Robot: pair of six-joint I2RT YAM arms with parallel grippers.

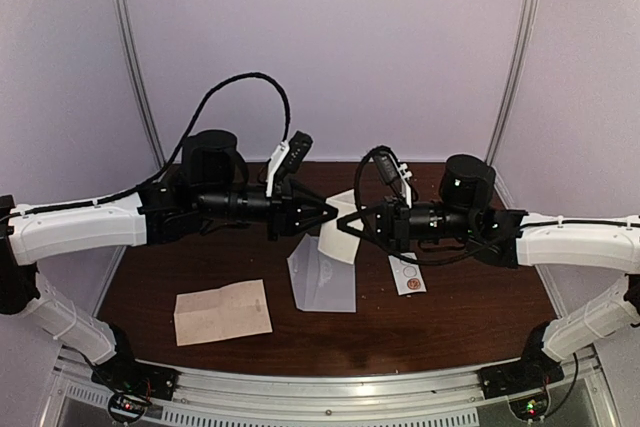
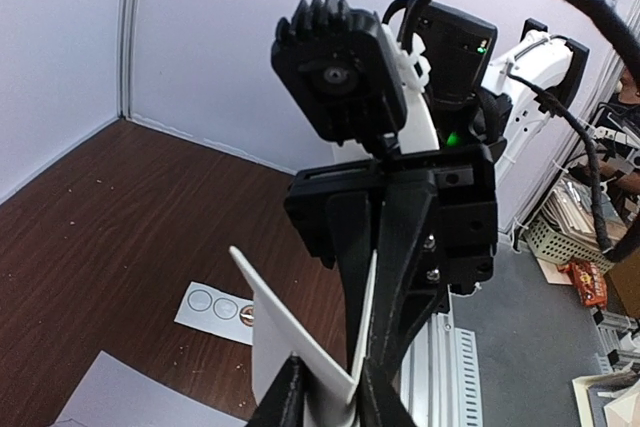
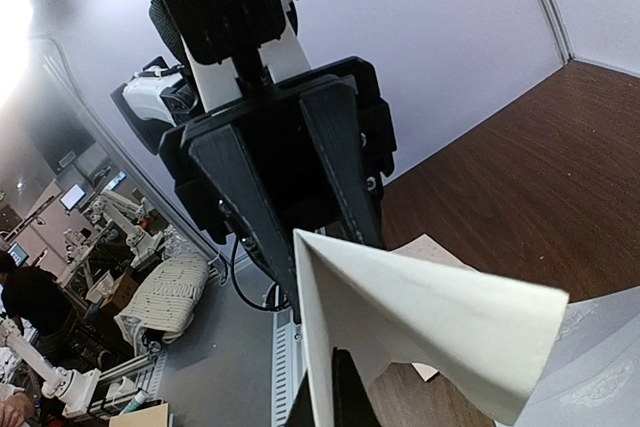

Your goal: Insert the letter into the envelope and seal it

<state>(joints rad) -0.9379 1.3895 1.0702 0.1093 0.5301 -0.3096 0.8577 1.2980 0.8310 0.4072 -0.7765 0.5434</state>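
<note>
1. We see the two arms reaching in from either side and meeting tip to tip above the middle of the brown table (image 1: 470,297).
2. The envelope (image 1: 322,282) sits at the centre of the table. Its pale grey-white body slopes down toward the near edge, and a separate white sheet is held up between the two arms.
3. The right gripper (image 1: 348,226) has its jaws closed tight on the white sheet. In the right wrist view the white paper runs straight into the dark fingertips at the bottom of the picture and bends into a sharp fold just above them.
4. The left gripper (image 1: 328,213) meets the white sheet from the opposite side. In the left wrist view its jaws stand narrow, with the white paper edge passing between them.
5. We cannot tell whether the left jaws actually pinch the paper or only bracket it.
6. The two grippers nearly touch, with the white sheet between their tips.
7. The letter (image 1: 222,312), a tan folded sheet, lies flat on the table to the left of the envelope. It is near the envelope but apart from it, and it is outside the envelope.
8. A small white sticker strip (image 1: 407,275) with printed circles lies flat on the table just to the right of the envelope, below the right arm.
</note>
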